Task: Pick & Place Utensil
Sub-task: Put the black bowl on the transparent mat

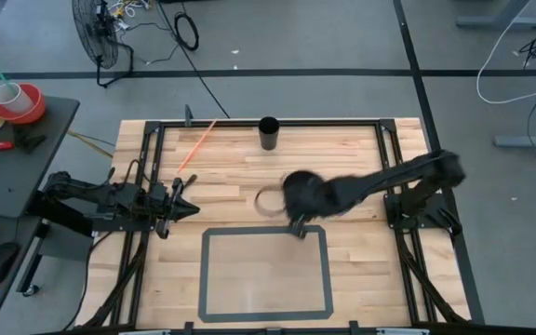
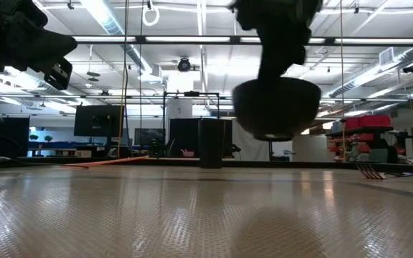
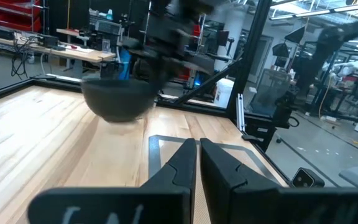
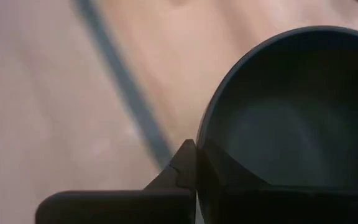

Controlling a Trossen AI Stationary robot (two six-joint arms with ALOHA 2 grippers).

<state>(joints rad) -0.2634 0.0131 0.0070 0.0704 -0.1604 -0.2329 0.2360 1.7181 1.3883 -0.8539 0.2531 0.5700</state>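
No brand, label or readable writing shows on anything on the table. The right gripper [image 1: 298,223] reaches over the middle of the wooden table [image 1: 361,270] and pinches the rim of a dark bowl [image 2: 277,107], one finger [image 4: 182,165] outside the wall; the low view shows the bowl hanging clear above the tabletop. From above, the bowl sits just past the far edge of the taped rectangle [image 1: 203,279], whose inside is bare wood with open room on every side. A faint ring [image 1: 266,200] shows just beside the bowl, toward the left arm. The left gripper [image 1: 182,208] waits at the left edge of the table, its fingers [image 3: 182,165] pressed nearly together and holding nothing, pointing toward the bowl. An orange utensil [image 1: 196,144] lies slantwise near the far left corner, well apart from both grippers, and a black cup [image 1: 268,132] stands upright at the middle of the far edge. In the low view a fork-like utensil [image 2: 370,172] lies near the far right edge; its exact kind cannot be told. The near half of the table is open wood.
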